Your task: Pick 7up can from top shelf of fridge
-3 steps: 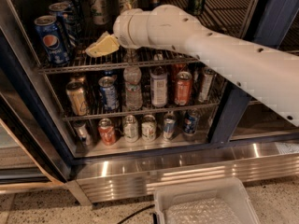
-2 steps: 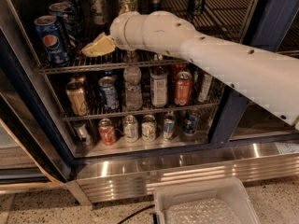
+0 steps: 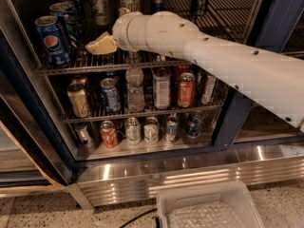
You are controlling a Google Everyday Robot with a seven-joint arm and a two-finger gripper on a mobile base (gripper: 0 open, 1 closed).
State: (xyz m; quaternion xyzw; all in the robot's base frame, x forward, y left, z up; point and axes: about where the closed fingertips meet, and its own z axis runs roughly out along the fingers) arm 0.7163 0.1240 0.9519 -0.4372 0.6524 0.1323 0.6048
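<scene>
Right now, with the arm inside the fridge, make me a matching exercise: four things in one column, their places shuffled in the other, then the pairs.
Things
1. gripper
2. Pepsi can
3. 7up can
4. clear bin

Places
A. on the floor in front of the fridge
B. towards the back of the top shelf
C. front left corner of the top shelf
D. over the front of the top shelf, just right of the Pepsi can

Pairs: 1-D, 2-C, 3-B, 4-A
</scene>
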